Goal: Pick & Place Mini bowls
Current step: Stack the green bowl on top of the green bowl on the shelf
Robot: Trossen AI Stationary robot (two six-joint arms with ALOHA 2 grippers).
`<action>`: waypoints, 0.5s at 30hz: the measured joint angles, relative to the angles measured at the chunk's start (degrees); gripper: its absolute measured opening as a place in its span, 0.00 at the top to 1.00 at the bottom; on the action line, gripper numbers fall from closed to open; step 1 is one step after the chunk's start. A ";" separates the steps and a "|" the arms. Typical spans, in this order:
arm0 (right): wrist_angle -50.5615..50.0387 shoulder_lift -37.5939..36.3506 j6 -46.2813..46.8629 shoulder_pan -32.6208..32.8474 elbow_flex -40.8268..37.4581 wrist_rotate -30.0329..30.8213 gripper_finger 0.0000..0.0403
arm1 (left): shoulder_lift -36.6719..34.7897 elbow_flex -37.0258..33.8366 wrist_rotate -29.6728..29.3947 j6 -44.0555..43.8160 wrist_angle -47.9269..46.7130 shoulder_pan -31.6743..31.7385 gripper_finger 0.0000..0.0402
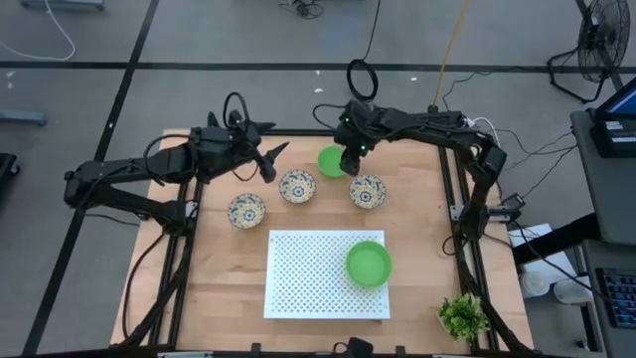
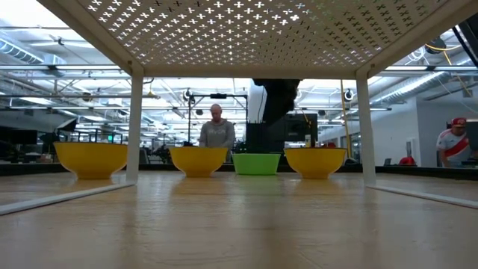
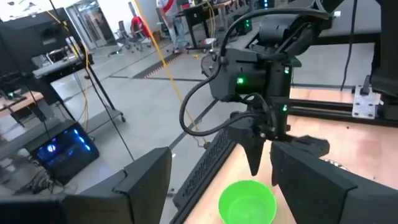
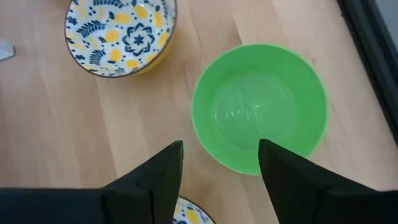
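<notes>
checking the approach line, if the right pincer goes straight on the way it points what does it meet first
Probably the near rim of the green bowl: the open right pincer hangs just above it, one finger over the rim, the other over bare table. Depth is unclear.

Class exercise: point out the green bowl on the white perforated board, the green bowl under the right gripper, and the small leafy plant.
green bowl on the board (image 1: pixel 369 264): high view, centre of its inside.
green bowl under the right gripper (image 4: pixel 259 107): right wrist view, centre of its inside.
leafy plant (image 1: pixel 462 315): high view, middle of its leaves.
</notes>
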 joint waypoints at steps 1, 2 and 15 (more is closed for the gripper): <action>0.97 0.55 0.40 0.34 -0.27 0.06 0.50 | 0.00 0.00 0.01 -0.30 -0.33 0.00 0.32; 1.53 0.89 1.17 0.56 -0.83 0.39 0.50 | 0.01 0.00 0.01 -0.61 -0.78 0.00 0.32; 8.18 3.77 6.93 1.09 -5.84 12.61 0.50 | 0.02 0.00 0.03 -1.34 -2.89 -0.02 0.32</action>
